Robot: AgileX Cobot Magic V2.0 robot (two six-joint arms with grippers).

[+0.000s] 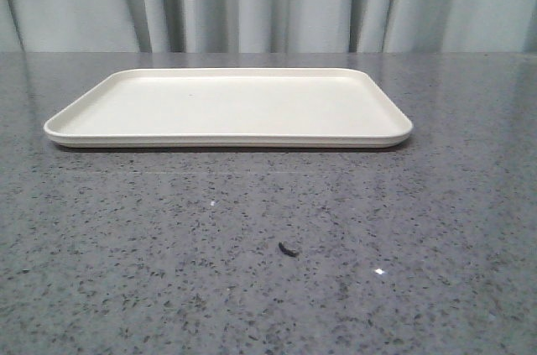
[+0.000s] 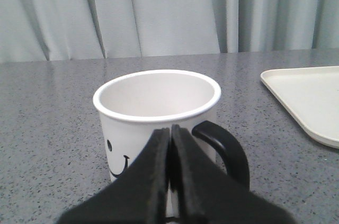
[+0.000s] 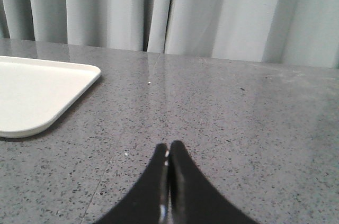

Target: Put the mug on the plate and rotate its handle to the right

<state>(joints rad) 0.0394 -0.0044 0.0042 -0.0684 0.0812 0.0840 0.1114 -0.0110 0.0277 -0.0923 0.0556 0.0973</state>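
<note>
The cream-white plate (image 1: 228, 107) lies empty on the grey table in the front view; no mug and no gripper shows there. In the left wrist view the white mug (image 2: 157, 115) with a black smiley face stands upright on the table just beyond my left gripper (image 2: 170, 130), which is shut and empty. The black handle (image 2: 225, 147) sticks out beside the fingers on the side toward the plate (image 2: 310, 102). My right gripper (image 3: 168, 149) is shut and empty over bare table, with the plate's corner (image 3: 39, 94) off to one side.
A small dark speck (image 1: 289, 248) lies on the grey speckled table in front of the plate. Grey curtains (image 1: 268, 2) hang behind the table's far edge.
</note>
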